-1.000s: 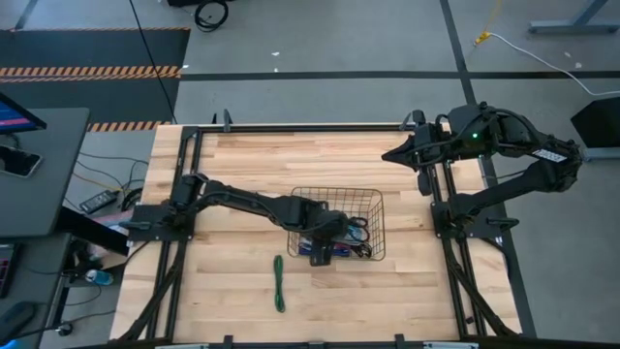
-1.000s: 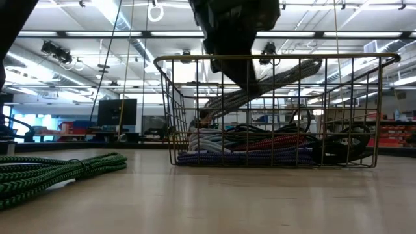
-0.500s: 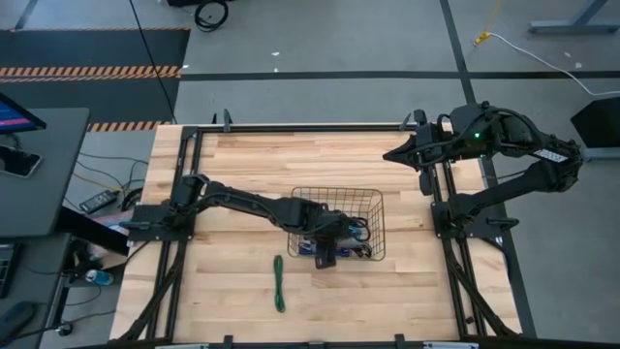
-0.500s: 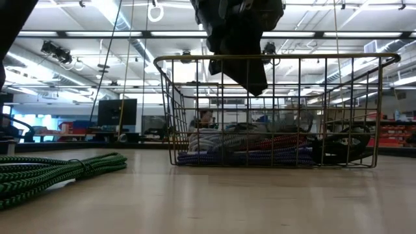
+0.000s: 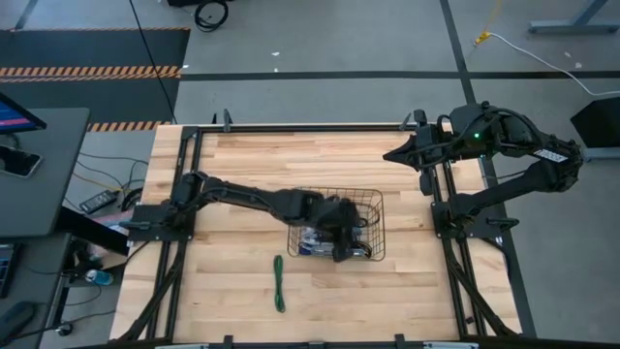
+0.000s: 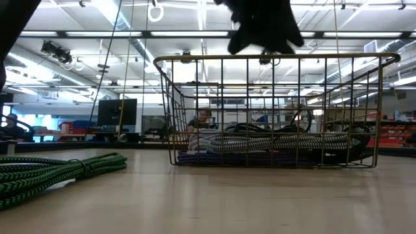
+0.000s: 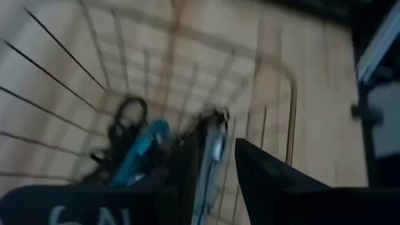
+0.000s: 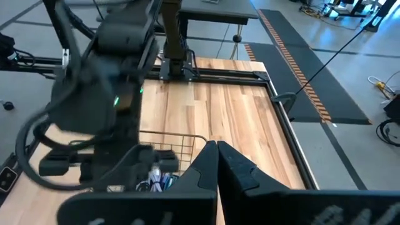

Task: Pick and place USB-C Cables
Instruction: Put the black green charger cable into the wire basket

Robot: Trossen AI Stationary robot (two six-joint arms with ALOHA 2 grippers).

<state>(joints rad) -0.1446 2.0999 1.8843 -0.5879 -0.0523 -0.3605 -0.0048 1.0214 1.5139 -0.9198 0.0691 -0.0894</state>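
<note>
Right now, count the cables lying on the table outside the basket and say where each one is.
1. A green cable lies on the bare wood in front of the basket, towards the left arm's side. The other cables are piled inside the basket, none hidden outside it as far as I can see.

Long ceiling strip lights (image 6: 130, 34) flood the room evenly, so the pale wooden plank surface (image 5: 242, 155) looks bright with only soft shadows. The left wrist view is smeared by motion blur, the brass-coloured wire-mesh basket (image 7: 275, 119) streaky. Low down, the near green braided cable (image 6: 45, 174) is soft.
</note>
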